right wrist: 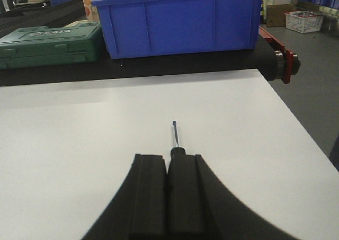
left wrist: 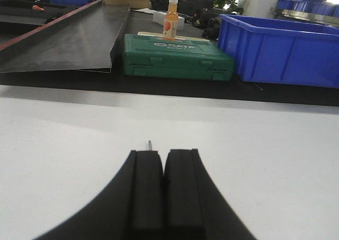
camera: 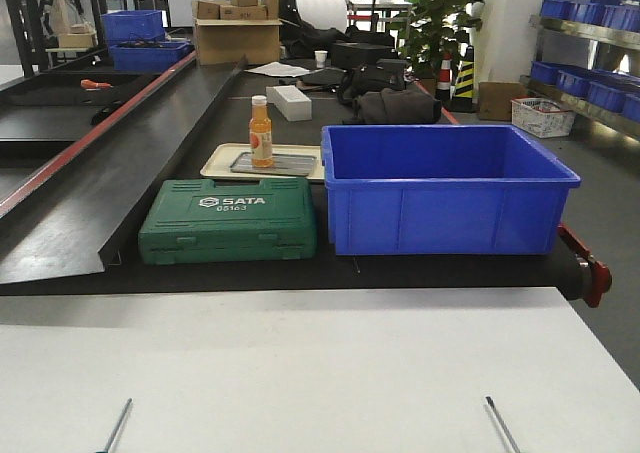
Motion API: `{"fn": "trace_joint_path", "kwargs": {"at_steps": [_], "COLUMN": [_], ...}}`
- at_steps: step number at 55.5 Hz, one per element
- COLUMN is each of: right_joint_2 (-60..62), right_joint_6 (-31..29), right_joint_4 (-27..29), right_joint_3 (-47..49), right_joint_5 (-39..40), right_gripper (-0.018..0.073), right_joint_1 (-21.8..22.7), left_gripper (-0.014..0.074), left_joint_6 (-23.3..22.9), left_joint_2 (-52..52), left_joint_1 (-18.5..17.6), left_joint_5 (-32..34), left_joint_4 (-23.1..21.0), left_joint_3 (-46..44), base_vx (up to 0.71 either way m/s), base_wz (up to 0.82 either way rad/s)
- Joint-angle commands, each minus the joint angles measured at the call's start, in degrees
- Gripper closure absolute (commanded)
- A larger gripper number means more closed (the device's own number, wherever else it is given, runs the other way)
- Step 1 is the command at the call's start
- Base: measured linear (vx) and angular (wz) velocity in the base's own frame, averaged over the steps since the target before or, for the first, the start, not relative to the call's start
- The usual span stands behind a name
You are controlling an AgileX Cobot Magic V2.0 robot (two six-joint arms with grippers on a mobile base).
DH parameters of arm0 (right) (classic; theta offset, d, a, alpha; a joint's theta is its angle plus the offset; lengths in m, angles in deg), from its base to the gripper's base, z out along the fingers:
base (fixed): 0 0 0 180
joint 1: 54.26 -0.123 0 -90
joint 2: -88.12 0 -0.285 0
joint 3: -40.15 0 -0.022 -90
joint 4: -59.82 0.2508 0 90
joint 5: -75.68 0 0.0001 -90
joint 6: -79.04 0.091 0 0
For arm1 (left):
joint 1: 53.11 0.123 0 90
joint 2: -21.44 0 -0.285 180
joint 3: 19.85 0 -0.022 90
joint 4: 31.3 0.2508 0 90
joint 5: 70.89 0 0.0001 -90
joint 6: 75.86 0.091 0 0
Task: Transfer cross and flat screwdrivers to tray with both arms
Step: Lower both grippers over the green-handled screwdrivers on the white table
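Lying on the white table (camera: pixel 320 363), the 2 screwdrivers are seen only in part in the front view. The left screwdriver (camera: pixel 118 425) is found at 7 o'clock of the frame, with its thin shaft aimed toward 1 o'clock. The right screwdriver (camera: pixel 500 423) is found at 5 o'clock, with its shaft aimed toward 11 o'clock. Both handles are cut off by the lower edge, and the 2 shafts are set well apart.

In the left wrist view, the left gripper (left wrist: pixel 163 154) is shown with its 2 black fingers pressed together along a thin seam. Only the tip of a shaft is seen past the fingertips, toward 11 o'clock of the seam. In the right wrist view, the right gripper (right wrist: pixel 168 158) is also closed finger against finger. There the shaft and the black end of the handle are seen at 12 o'clock, just beyond the fingertips. Whether either screwdriver is touched by the fingers cannot be told.

Beyond the table, on the black belt (camera: pixel 250 273), a green SATA tool case (camera: pixel 228 221) is set, with a deep blue bin (camera: pixel 445 188) just beside it at its 3 o'clock. At 12 o'clock of the case a cream tray (camera: pixel 222 161) is placed. A small grey tray (camera: pixel 290 163) is borne on it, and an upright orange bottle (camera: pixel 260 131) appears to be stood on that grey tray.
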Motion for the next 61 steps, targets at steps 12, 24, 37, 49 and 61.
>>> {"fn": "trace_joint_path", "kwargs": {"at_steps": [12,24,37,49,61], "right_joint_2": [-0.2,-0.2,-0.2,-0.2,-0.5], "right_joint_6": [-0.2,-0.2,-0.2,-0.2,-0.2], "right_joint_4": [-0.3,-0.3,-0.3,-0.3,-0.7], "right_joint_3": [-0.4,-0.4,-0.4,-0.4,1.4], "right_joint_5": [4.9,4.9,5.2,9.9,24.4], "right_gripper": [0.0567,0.0567,0.0567,0.0567,0.0567], "right_joint_1": [0.4,0.4,0.4,0.4,0.4], "left_gripper": [0.0602,0.0602,0.0602,0.0602,0.0602], "left_joint_6": [-0.5,-0.5,-0.5,-0.5,-0.4], "left_joint_2": [0.2,0.2,0.2,0.2,0.2], "left_joint_1": [-0.1,-0.1,-0.1,-0.1,-0.1], "left_joint_5": [4.8,4.9,6.3,8.4,19.2], "left_joint_4": [-0.1,-0.1,-0.1,-0.1,-0.5], "left_joint_3": [-1.3,-1.3,-1.4,-1.4,-4.6], "base_vx": [0.0,0.0,0.0,0.0,0.0], "base_wz": [0.0,0.0,0.0,0.0,0.0]}}
